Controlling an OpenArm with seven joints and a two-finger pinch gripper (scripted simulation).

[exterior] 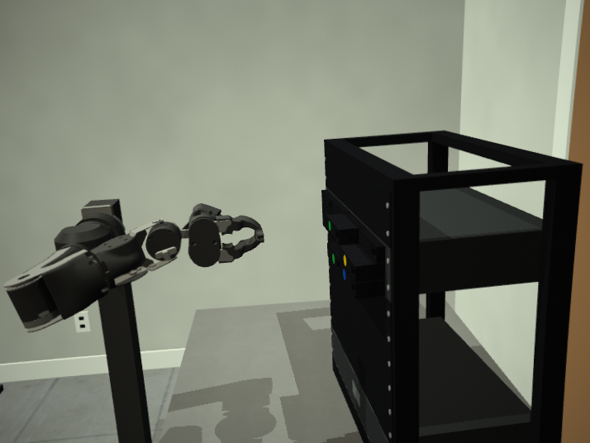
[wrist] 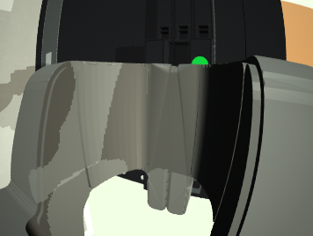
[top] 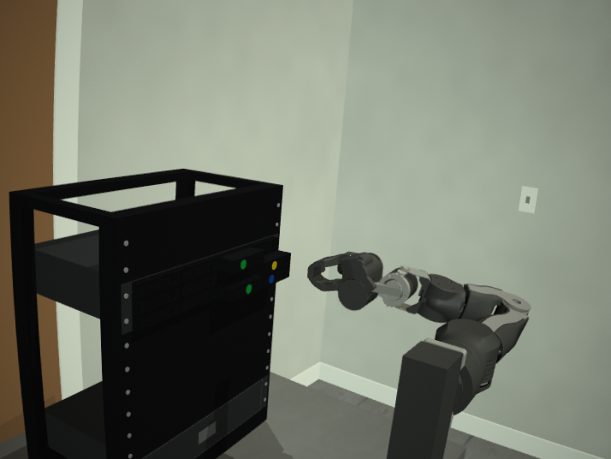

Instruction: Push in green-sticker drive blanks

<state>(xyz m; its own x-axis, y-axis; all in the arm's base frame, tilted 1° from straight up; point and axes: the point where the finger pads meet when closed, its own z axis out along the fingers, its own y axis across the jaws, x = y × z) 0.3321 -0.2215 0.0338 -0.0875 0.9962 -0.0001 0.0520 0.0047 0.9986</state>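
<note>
- The arm (top: 446, 296) is built of rounded, dark grey shells joined in segments.
- Pale grey panels show at the elbow (top: 513, 302) and on a light metal ring at the wrist (top: 397, 286).
- The gripper (top: 316, 273) has two curved, dark fingers (exterior: 247, 221) on a rounded, dark body (exterior: 204, 240).
- The arm is mounted on a square, dark post (top: 424, 395).
- In the wrist view the fingers look smooth and grey.

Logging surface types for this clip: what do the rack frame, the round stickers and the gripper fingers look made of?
Rack: likely black painted metal, matte, with pale screw dots down its posts. Stickers, such as the green one: flat, saturated discs, probably vinyl or paper; the finish is unclear. Gripper fingers: dark grey, matte, moulded-looking curves, plastic or coated metal.
</note>
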